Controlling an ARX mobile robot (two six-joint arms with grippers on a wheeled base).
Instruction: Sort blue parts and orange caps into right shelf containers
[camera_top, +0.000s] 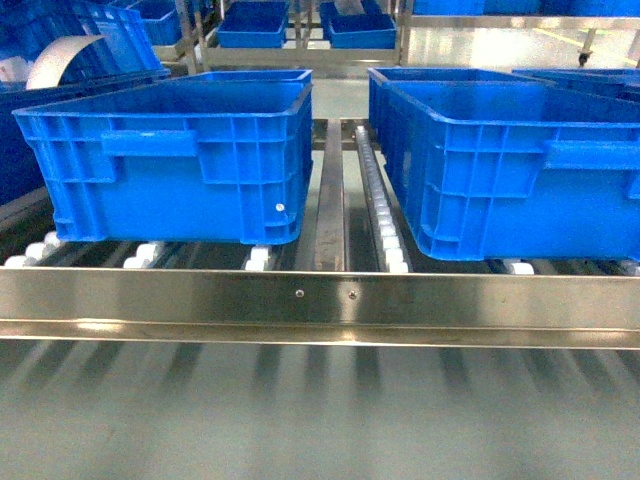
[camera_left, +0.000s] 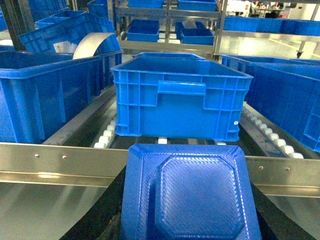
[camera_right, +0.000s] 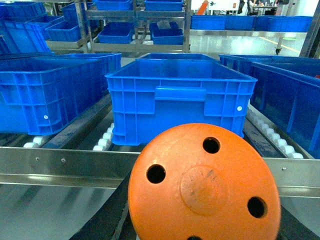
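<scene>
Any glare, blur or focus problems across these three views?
Head view: soft overall, streaky reflections smeared across the steel apron below the front rail. Left wrist view: the blue part fills the foreground sharply; bright washout at the far right background. Right wrist view: the orange cap blocks the lower frame, the crate behind stays reasonably crisp.
</scene>
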